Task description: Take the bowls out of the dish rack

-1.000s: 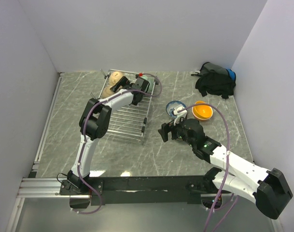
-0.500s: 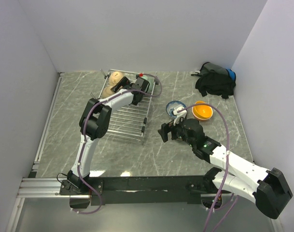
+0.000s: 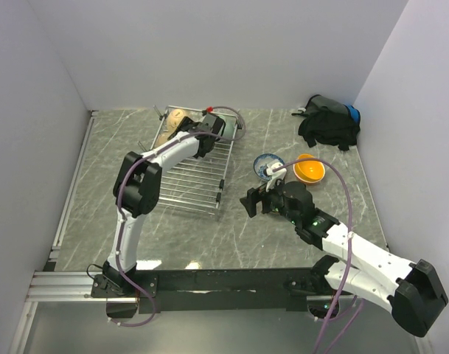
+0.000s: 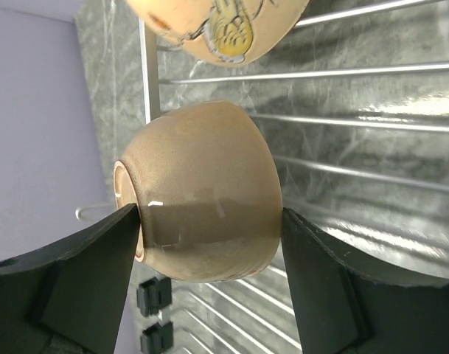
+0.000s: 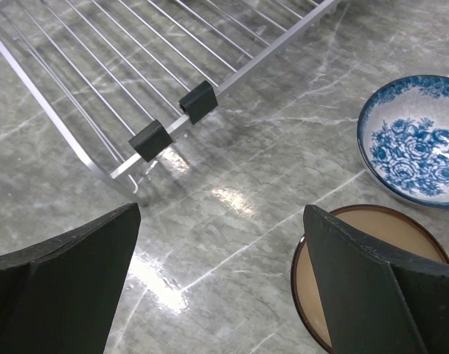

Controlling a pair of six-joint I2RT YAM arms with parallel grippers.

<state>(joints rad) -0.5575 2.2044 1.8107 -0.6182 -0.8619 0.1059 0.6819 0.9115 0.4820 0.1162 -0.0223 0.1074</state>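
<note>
Step in hand: pickup of the tan bowl [image 4: 202,184] from the dish rack [image 3: 198,184]. My L claw [image 4: 209,221] is pinched on it, one finger against each outer side of the bowl; the bowl rests on the wires at the rack's 11 o'clock corner (top view). A patterned bowl [image 4: 224,29] sits just beside it, at 12 o'clock in the L wrist view. My R claw [image 5: 224,280] stands wide, holds nothing, and hangs over the counter [image 5: 231,214]; the blue-pattern bowl [image 5: 412,140] is at 2 o'clock, a brown-rimmed bowl [image 5: 357,258] at 4 o'clock. The orange bowl [image 3: 310,169] is also off the rack. Est. progress: three bowls remain racked. Next move, prob.: lift straight up; clear the neighbour and raised rim; carry toward 3 o'clock.
</note>
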